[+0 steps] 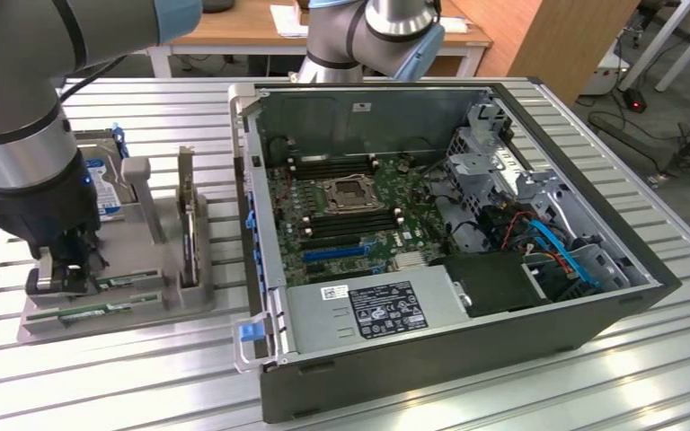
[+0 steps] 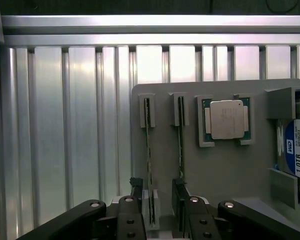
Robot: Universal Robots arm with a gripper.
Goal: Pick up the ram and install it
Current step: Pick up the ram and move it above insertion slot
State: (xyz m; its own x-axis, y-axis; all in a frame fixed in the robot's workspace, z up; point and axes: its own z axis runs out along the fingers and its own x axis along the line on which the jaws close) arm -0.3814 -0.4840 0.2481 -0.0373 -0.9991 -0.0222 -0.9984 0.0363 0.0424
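On ribbed alu table (image 1: 141, 382), open PC case (image 1: 585, 328), tray (image 1: 46, 328) w/ ram (image 2: 149, 145), desk (image 1: 237, 27) behind

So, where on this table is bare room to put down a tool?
Free: the table strip in front of the holder and the computer case, and the slats on the exterior view's right of the case. Crowded: the holder, where the gripper stands over the ram sticks, and inside the case.

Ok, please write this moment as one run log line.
gripper: jaws open, either side of ram | ram: in gray holder, not lifted
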